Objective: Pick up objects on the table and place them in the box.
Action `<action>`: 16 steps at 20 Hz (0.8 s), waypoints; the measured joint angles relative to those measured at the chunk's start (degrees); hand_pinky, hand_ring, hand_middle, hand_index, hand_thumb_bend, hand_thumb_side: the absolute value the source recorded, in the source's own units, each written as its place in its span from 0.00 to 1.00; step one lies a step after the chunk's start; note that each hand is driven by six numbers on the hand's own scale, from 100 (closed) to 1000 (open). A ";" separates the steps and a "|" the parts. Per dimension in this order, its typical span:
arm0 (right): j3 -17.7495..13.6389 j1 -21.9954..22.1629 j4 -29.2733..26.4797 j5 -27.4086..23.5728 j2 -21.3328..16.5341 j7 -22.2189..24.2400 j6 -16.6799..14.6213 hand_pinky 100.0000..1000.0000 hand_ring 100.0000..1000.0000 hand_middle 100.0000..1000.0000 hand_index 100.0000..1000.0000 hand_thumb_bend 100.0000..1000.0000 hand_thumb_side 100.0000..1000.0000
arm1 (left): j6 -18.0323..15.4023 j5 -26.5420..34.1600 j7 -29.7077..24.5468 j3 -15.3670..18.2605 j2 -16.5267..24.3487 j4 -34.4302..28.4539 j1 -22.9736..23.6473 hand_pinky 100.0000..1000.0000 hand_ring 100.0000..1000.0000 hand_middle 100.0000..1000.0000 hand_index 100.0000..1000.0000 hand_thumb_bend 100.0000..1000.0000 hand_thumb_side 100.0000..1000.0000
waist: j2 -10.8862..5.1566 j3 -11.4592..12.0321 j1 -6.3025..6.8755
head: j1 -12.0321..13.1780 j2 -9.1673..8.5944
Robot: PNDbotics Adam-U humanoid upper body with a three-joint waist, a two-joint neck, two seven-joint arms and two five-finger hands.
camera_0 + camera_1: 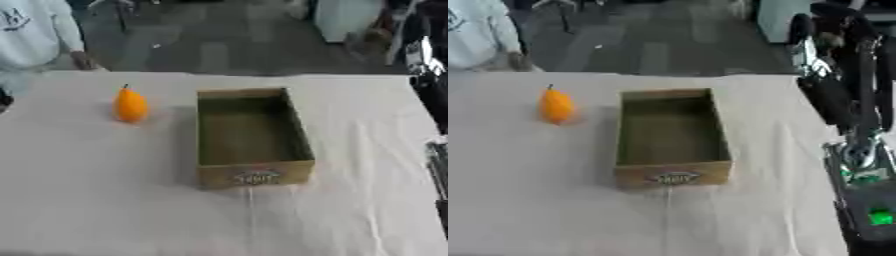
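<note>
An orange pear-shaped fruit [130,105] with a small dark stem stands upright on the white cloth, left of the box. The open cardboard box [252,175] sits in the middle of the table with its long side running away from me. Nothing shows inside it, and a label is on its near wall. My right arm [859,125], black with silver joints, runs down the right edge, well to the right of the box. Its lower end [872,220] is dark with a green light, and the hand there is not clear. No hand is near the fruit.
The table [105,200] is covered by a white cloth with empty stretches in front and on the right. A person in a light top [31,30] stands at the far left corner with a hand at the table's edge. A small dark shape [3,100] shows at the left edge.
</note>
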 measured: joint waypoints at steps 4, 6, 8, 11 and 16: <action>0.00 0.01 0.00 0.00 0.00 0.00 0.00 0.47 0.76 0.48 0.74 0.26 0.66 | 0.01 0.00 0.00 0.00 0.00 0.00 0.00 0.60 0.49 0.45 0.65 0.00 0.50 | 0.00 0.00 0.00 | 0.00 -0.02; 0.00 0.01 0.00 0.00 0.00 0.00 0.00 0.47 0.76 0.48 0.74 0.26 0.66 | 0.01 0.00 0.00 0.00 0.00 0.00 0.00 0.60 0.49 0.45 0.65 0.00 0.50 | 0.00 0.00 0.00 | 0.01 -0.02; 0.00 0.01 0.00 0.00 0.00 0.00 0.00 0.47 0.76 0.48 0.74 0.26 0.66 | 0.02 0.00 0.00 0.00 0.00 0.00 0.00 0.60 0.49 0.45 0.65 0.00 0.50 | 0.01 0.00 0.00 | 0.02 -0.02; 0.00 0.01 0.00 0.00 0.00 0.00 0.00 0.47 0.76 0.48 0.74 0.26 0.67 | 0.02 0.00 0.00 0.00 0.00 0.00 0.00 0.60 0.49 0.45 0.66 0.00 0.50 | 0.04 0.00 0.00 | 0.03 -0.02; 0.01 -0.98 0.00 0.04 -0.59 0.00 0.00 0.47 0.77 0.49 0.75 0.28 0.67 | -0.02 -0.08 0.03 0.00 0.07 0.00 -0.10 0.60 0.49 0.47 0.67 0.00 0.51 | 0.68 -0.06 0.05 | 0.03 0.76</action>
